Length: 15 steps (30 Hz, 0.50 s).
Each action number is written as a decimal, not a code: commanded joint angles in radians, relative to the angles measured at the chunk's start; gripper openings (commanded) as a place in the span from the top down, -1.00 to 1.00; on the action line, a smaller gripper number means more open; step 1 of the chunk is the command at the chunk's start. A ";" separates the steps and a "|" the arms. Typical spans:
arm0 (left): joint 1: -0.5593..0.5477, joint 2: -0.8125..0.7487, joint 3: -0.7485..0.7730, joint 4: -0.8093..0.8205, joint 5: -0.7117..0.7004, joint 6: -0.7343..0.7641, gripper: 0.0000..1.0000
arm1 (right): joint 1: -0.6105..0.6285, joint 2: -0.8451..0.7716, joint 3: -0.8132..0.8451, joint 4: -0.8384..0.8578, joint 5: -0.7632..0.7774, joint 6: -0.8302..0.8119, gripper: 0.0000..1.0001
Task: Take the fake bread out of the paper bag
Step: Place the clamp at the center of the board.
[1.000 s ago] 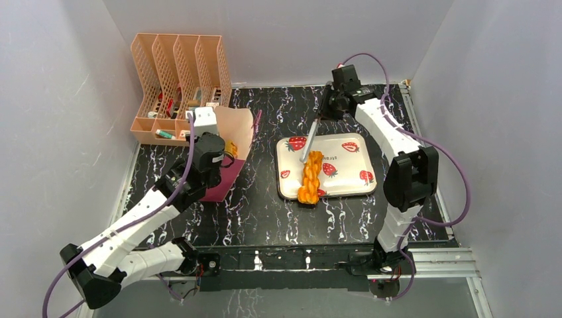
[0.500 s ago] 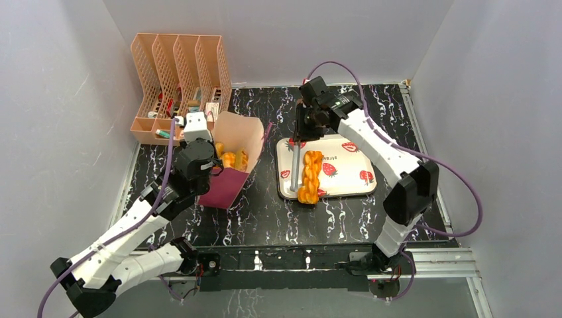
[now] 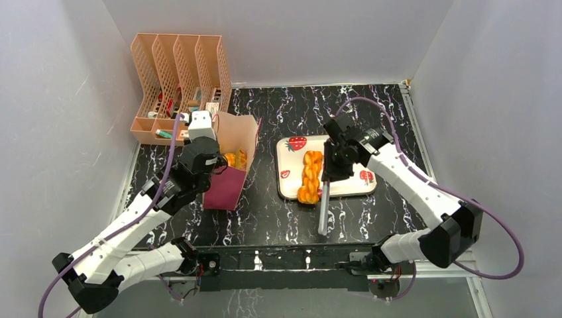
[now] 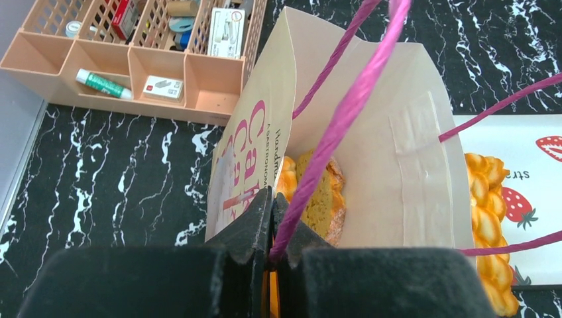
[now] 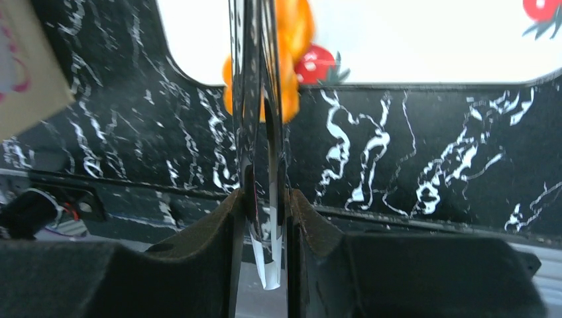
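Observation:
The cream-peach paper bag [image 3: 238, 142] with magenta sides stands open left of the tray; it also shows in the left wrist view [image 4: 397, 152]. Golden toy pastries [image 3: 233, 159] lie inside it, also in the left wrist view [image 4: 318, 195]. My left gripper [image 3: 213, 165] [image 4: 272, 199] is shut on the bag's left wall and a purple cord handle [image 4: 344, 112]. The braided loaf [image 3: 309, 175] lies on the strawberry tray [image 3: 351, 162]. My right gripper [image 3: 329, 169] [image 5: 265, 199] is shut on metal tongs [image 3: 323, 209] [image 5: 255, 99], whose tips point toward the near table edge beside the loaf [image 5: 295, 33].
A peach plastic file rack [image 3: 179, 86] with small items stands at the back left, just behind the bag; it also shows in the left wrist view [image 4: 132, 66]. The black marbled table [image 3: 265, 212] lies between the walls on both sides.
My right arm has swung from the back of the tray to its front, turning the tongs toward the near edge. The left gripper has pulled the bag's mouth wider open.

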 commanded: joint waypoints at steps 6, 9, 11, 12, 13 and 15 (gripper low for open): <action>0.004 -0.019 0.058 -0.123 0.016 -0.056 1.00 | 0.004 -0.136 -0.198 0.074 -0.018 0.087 0.79; 0.004 -0.047 0.029 -0.098 0.045 -0.035 1.00 | 0.004 -0.109 -0.216 0.104 -0.017 0.102 0.79; 0.004 -0.046 0.030 -0.082 0.064 -0.008 1.00 | 0.004 -0.075 -0.220 0.127 -0.013 0.097 0.79; 0.004 -0.042 0.032 -0.079 0.072 -0.003 1.00 | 0.004 -0.053 -0.223 0.136 -0.006 0.089 0.79; 0.004 -0.043 0.032 -0.076 0.076 -0.002 1.00 | 0.004 -0.027 -0.224 0.138 0.006 0.081 0.78; 0.004 -0.051 0.024 -0.059 0.087 0.004 1.00 | 0.004 0.025 -0.219 0.151 0.011 0.070 0.79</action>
